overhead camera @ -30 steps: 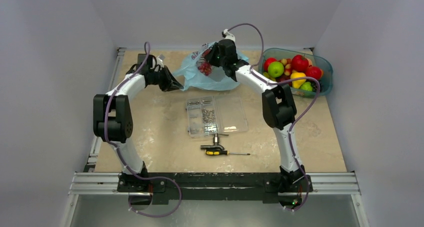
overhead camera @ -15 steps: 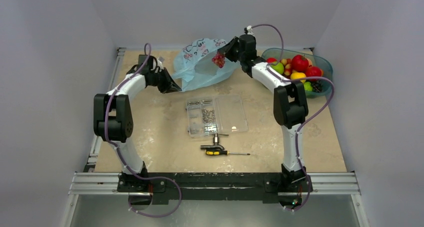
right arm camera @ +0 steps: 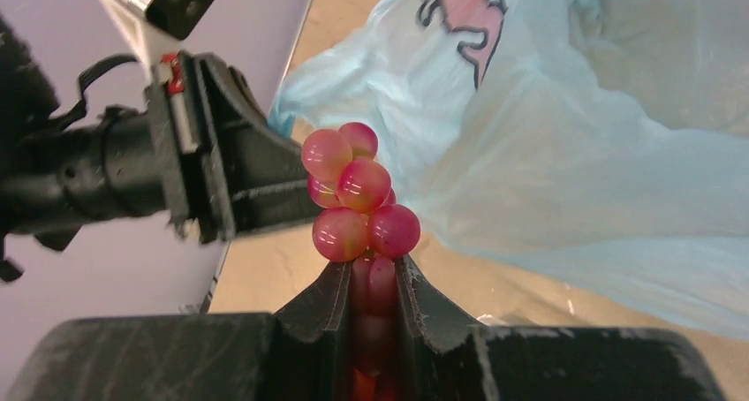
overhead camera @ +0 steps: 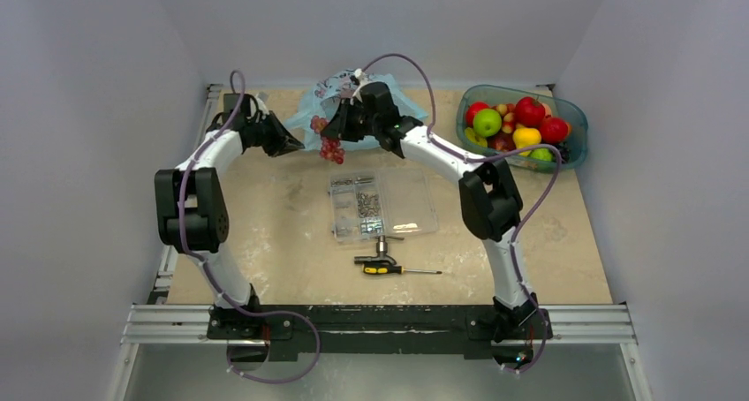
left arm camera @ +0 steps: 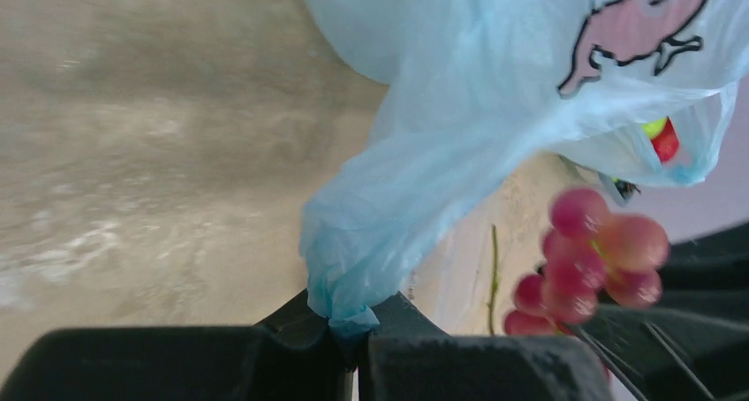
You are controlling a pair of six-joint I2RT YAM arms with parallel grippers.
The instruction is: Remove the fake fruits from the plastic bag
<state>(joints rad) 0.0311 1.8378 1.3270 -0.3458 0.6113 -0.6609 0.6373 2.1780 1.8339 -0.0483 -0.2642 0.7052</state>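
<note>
Mid-air, right end effector (right arm camera: pixel 369 276) clasping glossy grapes (right arm camera: pixel 353 198), left end effector (left arm camera: pixel 358 320) pinching crinkly bag (left arm camera: pixel 459 154)

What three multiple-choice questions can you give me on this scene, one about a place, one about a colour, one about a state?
1. Where does the teal tub stand?
A. near left
B. far right
C. centre
2. What colour is the plastic bag?
A. yellow
B. black
C. light blue
3. What are the right arm's jaws doing?
A. shut on the grape bunch
B. holding a screwdriver
C. open and empty
Answers: 1 B, the top view shows it at the far right edge. 2 C, both wrist views show pale blue film. 3 A, the right wrist view shows the bunch's lower grapes pinched between them.
</note>
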